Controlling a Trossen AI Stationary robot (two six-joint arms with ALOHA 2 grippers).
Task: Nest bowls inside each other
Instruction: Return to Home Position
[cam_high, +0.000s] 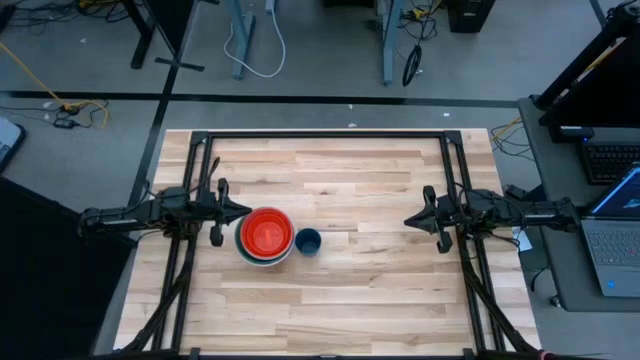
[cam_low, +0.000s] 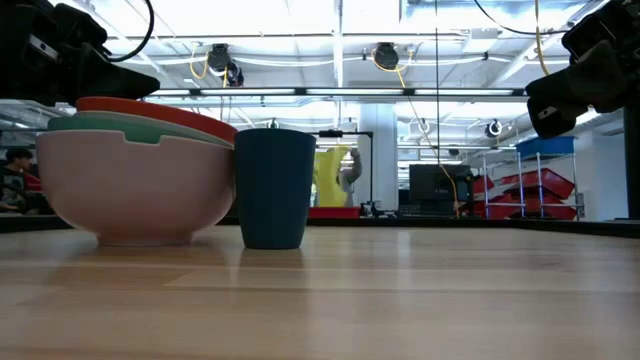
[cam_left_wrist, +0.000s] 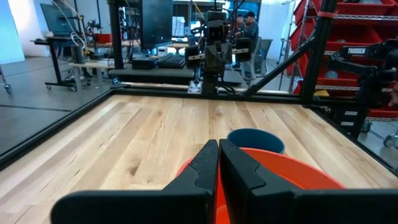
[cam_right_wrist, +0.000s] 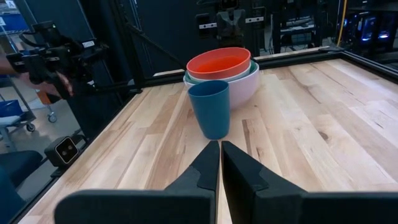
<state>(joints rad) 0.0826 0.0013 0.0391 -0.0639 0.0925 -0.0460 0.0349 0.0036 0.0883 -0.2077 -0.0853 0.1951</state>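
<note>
as the bowls (cam_high: 266, 236) sit nested in one stack left of centre on the table (cam_high: 380, 300), pink outermost, red on top, nesting looks done | blue cup (cam_high: 308, 241) just beside stack | left gripper (cam_high: 243, 211) closed, empty, near stack | right gripper (cam_high: 408, 220) closed, empty, well apart

The only lettering near legible is a short line of white capitals (cam_left_wrist: 365, 51) on a dark arm segment (cam_left_wrist: 352, 63) that stands off the table in front of red shelving (cam_left_wrist: 373, 25), seen in the left wrist view; it appears to read "TROSSEN", though the letters are small. The lit laptop screen (cam_high: 622, 195) in the high view is too small to read
</note>
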